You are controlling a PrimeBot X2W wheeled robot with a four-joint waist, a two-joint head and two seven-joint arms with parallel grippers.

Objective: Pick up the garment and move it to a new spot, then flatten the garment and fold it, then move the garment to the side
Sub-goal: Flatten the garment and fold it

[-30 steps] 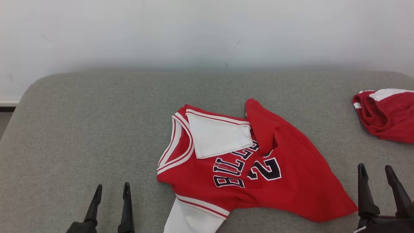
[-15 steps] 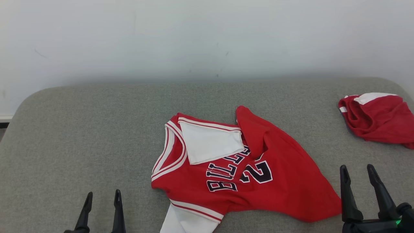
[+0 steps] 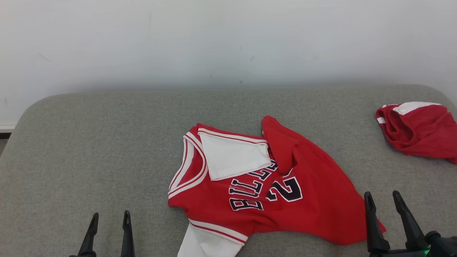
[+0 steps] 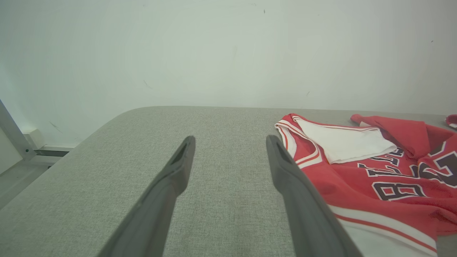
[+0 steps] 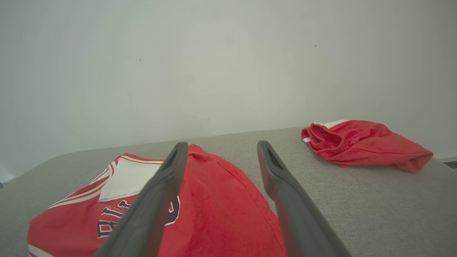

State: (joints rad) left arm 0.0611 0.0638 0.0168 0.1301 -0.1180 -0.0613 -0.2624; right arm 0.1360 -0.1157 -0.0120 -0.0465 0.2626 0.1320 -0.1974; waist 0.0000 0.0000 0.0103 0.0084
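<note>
The garment (image 3: 303, 200) is a red basketball jersey with white trim, dark lettering and white sleeves, lying rumpled in the middle of the grey padded table (image 3: 107, 142); one white sleeve (image 3: 234, 157) is folded over its chest. It also appears in the left wrist view as the garment (image 4: 375, 185) and in the right wrist view as the garment (image 5: 221, 214). My left gripper (image 3: 109, 216) is open at the lower left, apart from the jersey. My right gripper (image 3: 382, 198) is open at the lower right, beside the jersey's hem corner.
A second red piece of clothing (image 3: 417, 132) lies bunched at the table's far right edge, also seen as the red bundle (image 5: 360, 144). A pale wall (image 3: 228, 43) stands behind the table. Bare grey surface (image 4: 142, 160) spreads on the left.
The camera has tilted and shifted a little, so the whole scene sits lower and leftward. Both grippers have dropped lower in the picture; the right one now stands closer to the jersey's hem.
</note>
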